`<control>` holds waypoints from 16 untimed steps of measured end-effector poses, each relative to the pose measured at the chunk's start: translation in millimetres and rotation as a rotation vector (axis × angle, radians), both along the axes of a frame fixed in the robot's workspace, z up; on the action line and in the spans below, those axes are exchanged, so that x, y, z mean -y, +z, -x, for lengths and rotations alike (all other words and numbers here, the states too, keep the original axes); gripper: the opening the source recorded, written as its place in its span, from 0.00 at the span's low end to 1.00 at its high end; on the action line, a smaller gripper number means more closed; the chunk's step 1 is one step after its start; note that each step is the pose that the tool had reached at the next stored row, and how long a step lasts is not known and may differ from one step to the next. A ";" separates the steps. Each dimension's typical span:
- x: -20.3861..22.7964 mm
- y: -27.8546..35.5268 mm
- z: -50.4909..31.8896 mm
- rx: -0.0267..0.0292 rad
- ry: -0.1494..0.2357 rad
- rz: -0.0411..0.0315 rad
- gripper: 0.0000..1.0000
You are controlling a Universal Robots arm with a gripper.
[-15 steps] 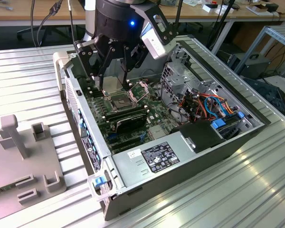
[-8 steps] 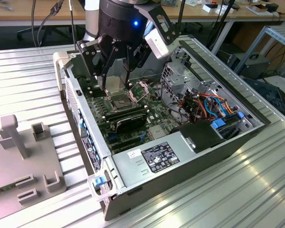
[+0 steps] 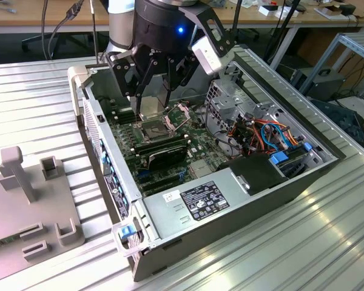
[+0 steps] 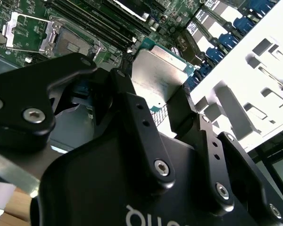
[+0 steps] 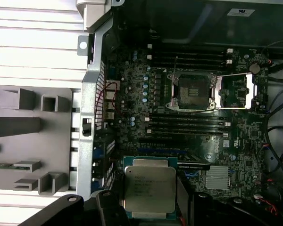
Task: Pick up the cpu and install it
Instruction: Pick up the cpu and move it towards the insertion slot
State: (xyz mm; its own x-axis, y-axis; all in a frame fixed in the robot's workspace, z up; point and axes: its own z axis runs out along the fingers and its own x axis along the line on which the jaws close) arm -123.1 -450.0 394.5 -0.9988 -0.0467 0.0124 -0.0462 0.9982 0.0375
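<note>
1. The gripper [image 4: 156,96] is closed on the cpu [image 5: 149,189], which is gripped by opposite edges.
2. The cpu is held above the motherboard [image 5: 137,89] and is not yet in the socket [image 5: 192,89], which is seen open.
3. The carry is judged in hand; seating is judged to call for squaring over the socket.

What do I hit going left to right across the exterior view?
Grey holder block → open socket → orange and blue cables → metal shelf frame. The gripper holding the cpu hangs over the socket, so it is left out.
</note>
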 end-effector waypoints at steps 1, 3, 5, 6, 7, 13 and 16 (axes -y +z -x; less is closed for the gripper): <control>0.0 -0.1 -0.8 0.0000 0.000 0.0000 0.54; 0.0 -0.2 -2.7 0.0000 0.000 -0.0001 0.54; 0.0 -0.4 -5.4 0.0001 0.000 -0.0001 0.54; 0.0 -0.5 -6.6 0.0000 0.000 -0.0001 0.54; 0.0 -0.5 -7.5 -0.0001 0.000 -0.0001 0.54; 0.0 -0.8 -13.6 0.0000 0.000 0.0000 0.54; 0.0 -1.0 -15.9 0.0000 0.000 -0.0001 0.54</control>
